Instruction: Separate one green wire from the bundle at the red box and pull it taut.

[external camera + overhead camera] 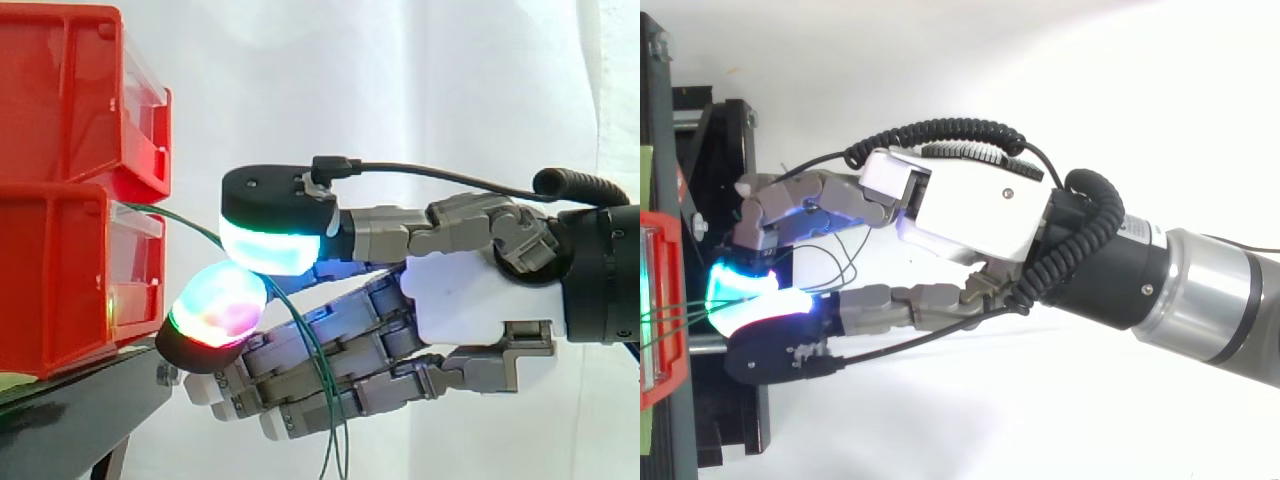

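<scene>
The hand is pinching green wire between its fingers, just beside the red box — a few strands, it seems. It should be pulling straight back, slowly, grip firm.

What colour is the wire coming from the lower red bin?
The wire is green, clearest in the side view.

Hand: white plastic palm shell, grey metal finger links w/ small screw heads. Fingertips: fat pads, black backs, one glowing cyan-white, another red/green/magenta. Wrist: black collar, then silver arm tube.
</scene>
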